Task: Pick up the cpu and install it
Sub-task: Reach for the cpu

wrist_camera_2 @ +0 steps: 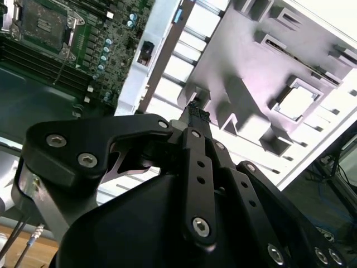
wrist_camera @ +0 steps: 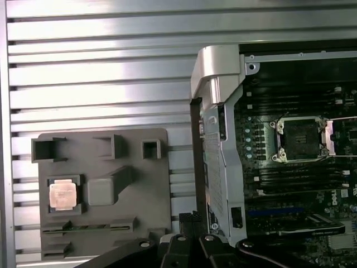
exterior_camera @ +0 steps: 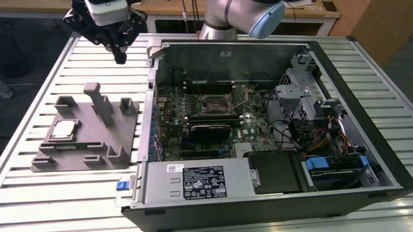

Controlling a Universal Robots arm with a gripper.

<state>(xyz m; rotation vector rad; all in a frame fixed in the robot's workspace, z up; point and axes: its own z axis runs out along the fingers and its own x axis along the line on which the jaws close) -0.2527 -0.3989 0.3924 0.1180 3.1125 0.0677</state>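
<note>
Gripper (exterior_camera: 120,59) hangs over the slatted table (exterior_camera: 38,193) with fingers closed together and nothing gripped. In the exterior view the cpu (exterior_camera: 63,129) is found at about 7 o'clock from it, well apart, seated flat in a recess of the grey fixture (exterior_camera: 87,155). It is near-square, so no long axis is noted. Socket (exterior_camera: 216,103) inside the case (exterior_camera: 387,159) is judged unfilled.

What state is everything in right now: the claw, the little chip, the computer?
claw: shut, empty, hanging above the table.
cpu: lying flat in its recess on the grey fixture, not yet picked up.
computer case: lying on its side, open.
processor socket: empty.
</note>
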